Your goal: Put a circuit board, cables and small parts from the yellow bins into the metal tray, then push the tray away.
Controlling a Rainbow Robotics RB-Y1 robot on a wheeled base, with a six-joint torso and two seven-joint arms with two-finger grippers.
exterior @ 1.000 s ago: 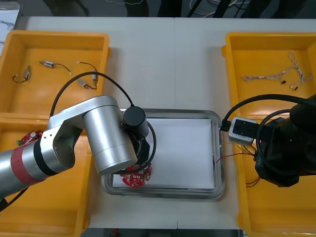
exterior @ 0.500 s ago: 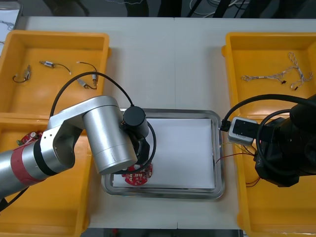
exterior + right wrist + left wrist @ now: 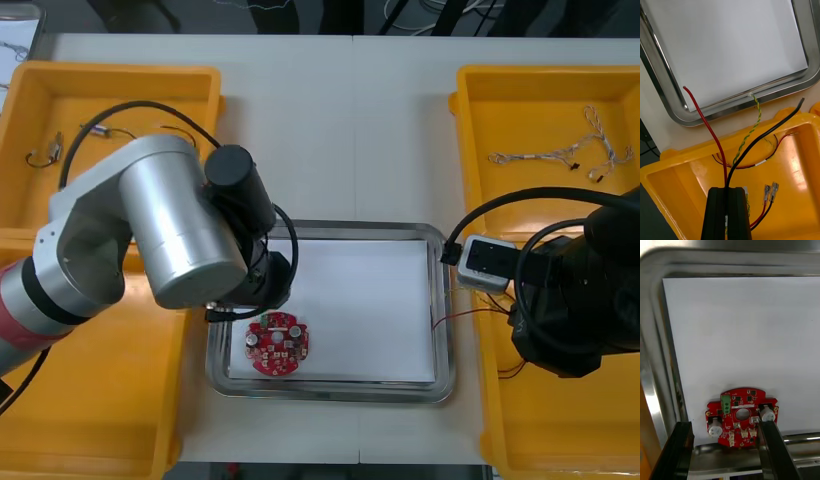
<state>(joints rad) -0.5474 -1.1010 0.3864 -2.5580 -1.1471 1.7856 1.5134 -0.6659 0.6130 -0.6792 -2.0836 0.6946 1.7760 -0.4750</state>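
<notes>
A round red circuit board (image 3: 278, 345) lies flat on the white inside of the metal tray (image 3: 440, 300), in its near left corner. My left gripper (image 3: 724, 423) hangs open just above the board (image 3: 741, 416), its fingers (image 3: 679, 450) wide apart and touching nothing. My right gripper (image 3: 728, 195) is shut on a red cable (image 3: 703, 120) and a black cable (image 3: 767, 131), which rise from between its fingers. It is above the near right yellow bin (image 3: 685, 180), and the red cable's end (image 3: 465, 315) reaches over the tray's right rim.
A yellow-green twisted cable (image 3: 752, 127) and more wires lie in the near right bin. The far left bin (image 3: 30, 100) holds small metal parts (image 3: 50, 150). The far right bin (image 3: 480, 110) holds twisted cables (image 3: 570, 150). My left arm (image 3: 170, 230) covers the tray's left edge.
My left gripper opened and let the circuit board go into the tray, then rose and drew back to the left. The right arm has stayed put.
</notes>
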